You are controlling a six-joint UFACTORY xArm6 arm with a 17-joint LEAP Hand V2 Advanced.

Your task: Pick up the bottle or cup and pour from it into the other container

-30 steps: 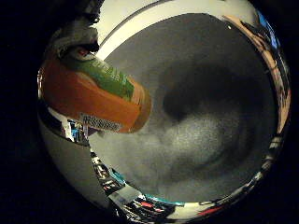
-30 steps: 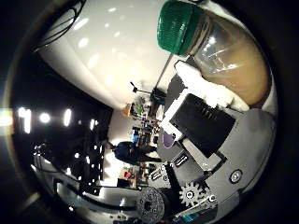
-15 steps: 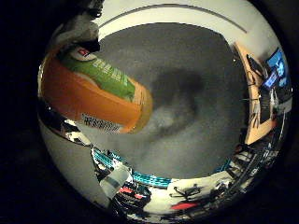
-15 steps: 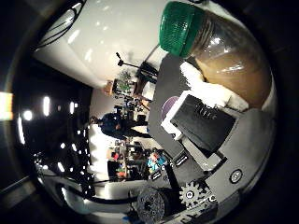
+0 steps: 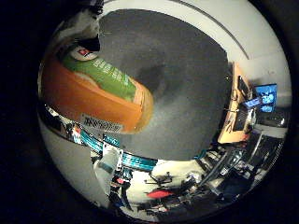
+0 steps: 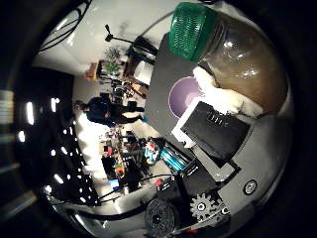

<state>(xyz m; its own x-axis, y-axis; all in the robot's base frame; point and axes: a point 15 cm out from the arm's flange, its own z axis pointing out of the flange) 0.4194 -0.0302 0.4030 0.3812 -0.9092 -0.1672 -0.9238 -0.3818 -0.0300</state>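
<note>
My hand (image 6: 218,134) is curled round a bottle and holds it tight against the palm. In the thumb side view the bottle's green ribbed cap (image 6: 190,30) and clear neck with brownish liquid (image 6: 247,64) fill the space beside my finger. The little finger side view shows the bottle's body (image 5: 93,98), orange with a green label, lifted over the dark grey table (image 5: 187,93). A purple round container (image 6: 184,95) sits on that table below the bottle's neck, partly hidden by my white fingertip (image 6: 218,96).
The grey table's edge (image 5: 154,161) is bordered by teal-striped boxes. A wooden desk with monitors (image 5: 240,109) stands beyond the table. Tripods and room clutter (image 6: 119,44) lie farther off.
The whole picture has turned in both views, so the hand has rotated and tilted with the bottle. The purple container now shows more fully under the bottle's neck.
</note>
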